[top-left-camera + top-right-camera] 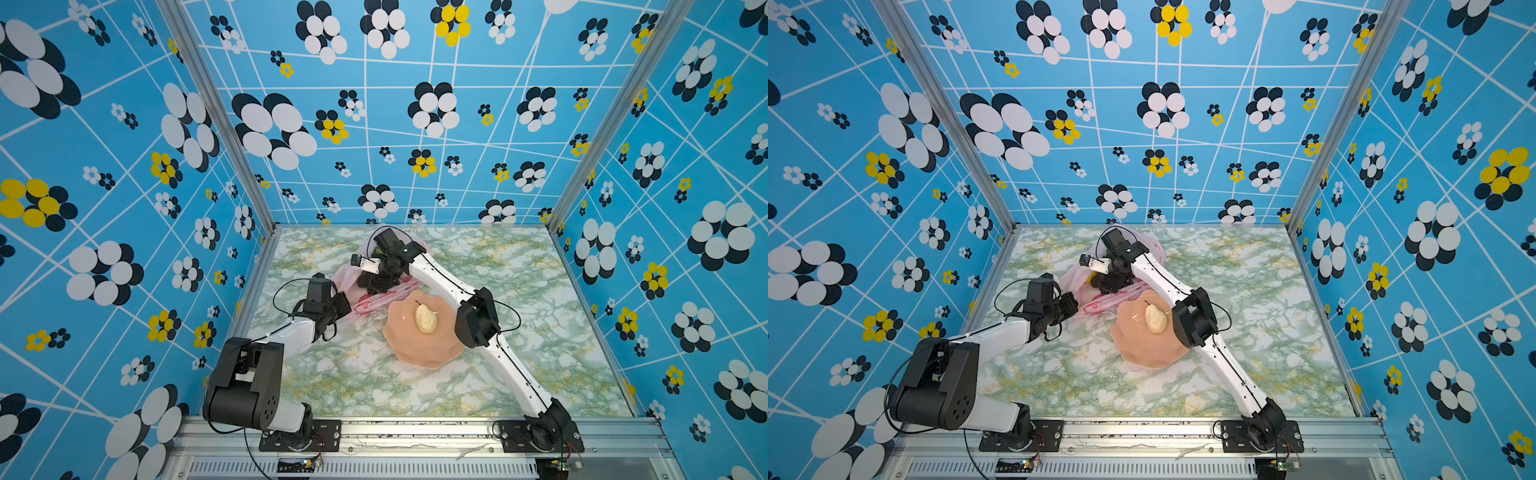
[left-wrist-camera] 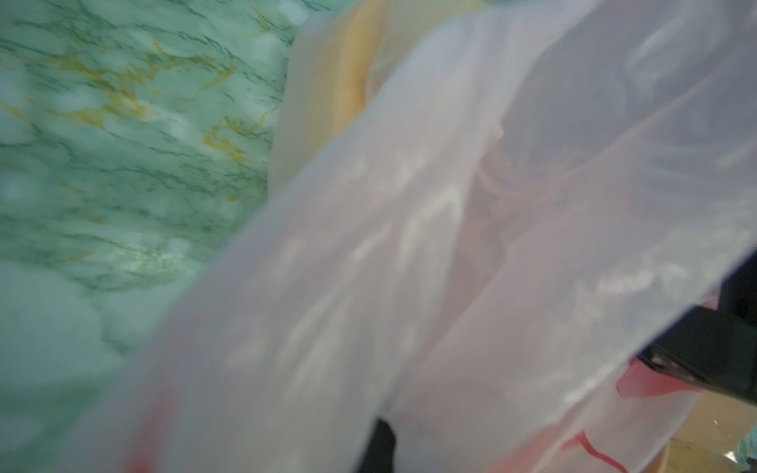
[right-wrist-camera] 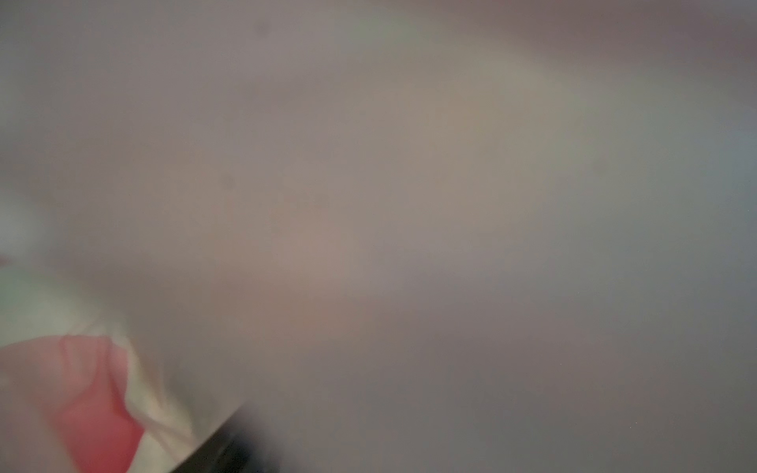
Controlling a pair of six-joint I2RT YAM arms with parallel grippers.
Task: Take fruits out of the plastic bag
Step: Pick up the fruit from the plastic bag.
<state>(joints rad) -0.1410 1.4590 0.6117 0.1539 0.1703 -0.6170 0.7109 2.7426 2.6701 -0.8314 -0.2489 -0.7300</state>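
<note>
Jaws first: the left jaws, at the tip of the left arm, are closed and pinch the near edge of the plastic bag. The right jaws, on the right arm, are sunk into the bag's mouth from above. We cannot tell whether they stand apart or grip a fruit. The right wrist view gives only a grey-pink blur and a corner of the bag with red print.

We see thin, translucent pink film, crinkled, with red prints. In both top views the bag lies on the far left-centre of the desk, its loose handles reaching to the far rim of the plate. In the left wrist view the bag fills most of the picture, and a yellow shape shows through it; which fruit that is we cannot say.

The peach scalloped plate holds one pale fruit, pear-like, with a thin dark stem.

The desk is marbled white and green with yellow veins. Bright blue walls close it on three sides, crossed by white lines and printed with black, white and yellow flowers. An aluminium rail runs along the front, where both arms are bolted.
</note>
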